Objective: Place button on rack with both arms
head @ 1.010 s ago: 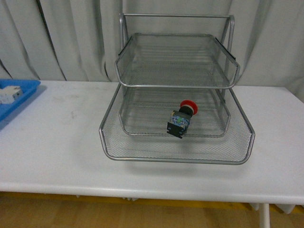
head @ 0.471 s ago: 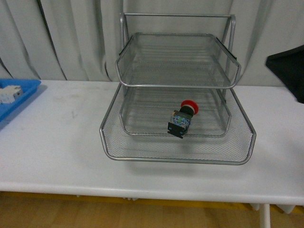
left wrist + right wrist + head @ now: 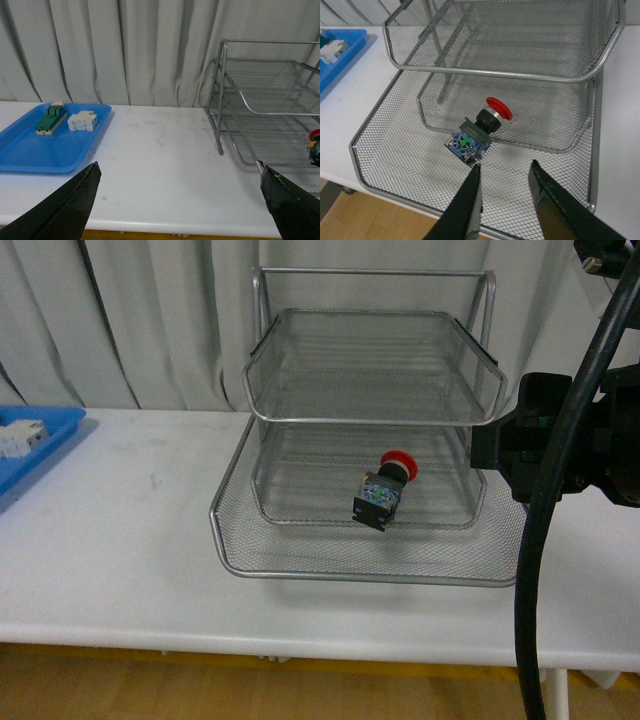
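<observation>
The button lies on its side in the rack, on the mesh of the lower tier, with its red cap toward the back and its black-and-blue body toward the front. In the right wrist view the right claw hovers just short of the button's body, its two dark fingers parted narrowly with bare mesh showing between them; nothing is held, and the nearer fingertip comes close to the lower corner of the button's body without clearly touching it. In the front view the right arm stands at the right-hand side of the rack, a bulky black mass with a thick black cable hanging down before it, its end level with the lower tier and near the rack's right edge. The left claw shows only as two dark fingertips in the lower corners of the left wrist view, spread wide apart and empty, above the white desk to the left of the rack and well apart from the button. On the desk's left end sits a blue tray holding a green block and a white block side by side.
</observation>
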You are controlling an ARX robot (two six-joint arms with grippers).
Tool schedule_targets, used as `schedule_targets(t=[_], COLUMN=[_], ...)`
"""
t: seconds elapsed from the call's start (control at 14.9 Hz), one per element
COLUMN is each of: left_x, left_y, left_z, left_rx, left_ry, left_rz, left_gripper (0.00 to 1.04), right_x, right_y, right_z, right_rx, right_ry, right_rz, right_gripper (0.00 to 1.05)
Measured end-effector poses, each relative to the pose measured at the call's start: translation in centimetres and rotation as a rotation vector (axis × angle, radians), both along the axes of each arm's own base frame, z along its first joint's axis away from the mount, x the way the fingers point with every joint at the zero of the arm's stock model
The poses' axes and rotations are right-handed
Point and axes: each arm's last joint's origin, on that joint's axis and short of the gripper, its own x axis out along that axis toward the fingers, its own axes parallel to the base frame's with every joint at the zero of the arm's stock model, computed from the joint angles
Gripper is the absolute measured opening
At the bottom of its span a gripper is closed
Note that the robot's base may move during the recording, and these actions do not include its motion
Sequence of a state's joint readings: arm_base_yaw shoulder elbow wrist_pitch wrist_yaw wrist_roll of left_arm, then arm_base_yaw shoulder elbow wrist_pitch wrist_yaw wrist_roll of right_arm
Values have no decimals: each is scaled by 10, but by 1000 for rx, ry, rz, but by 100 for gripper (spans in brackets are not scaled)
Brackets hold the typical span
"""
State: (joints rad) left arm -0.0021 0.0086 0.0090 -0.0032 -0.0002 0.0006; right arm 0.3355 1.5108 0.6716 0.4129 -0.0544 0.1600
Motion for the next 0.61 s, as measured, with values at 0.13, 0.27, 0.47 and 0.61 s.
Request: schedule_targets(t=[0.13,0.27,0.47,0.61], left_x=[0,0,0,0], left_y=[0,0,0,0], left_z=[0,0,0,0], left_rx=[0,0,0,0], left_ry=[0,0,0,0], left_rz=[0,0,0,0], left_gripper=[98,98,98,98], right_x=[2,5,8,6], right_y=[7,16,30,37], right_z=[-3,-10,-26,-39], right_rx=[5,0,-39,-51], right_ry=[36,67,151,225], right_rz=[41,87,152,199], right_gripper=[12,2,2,2])
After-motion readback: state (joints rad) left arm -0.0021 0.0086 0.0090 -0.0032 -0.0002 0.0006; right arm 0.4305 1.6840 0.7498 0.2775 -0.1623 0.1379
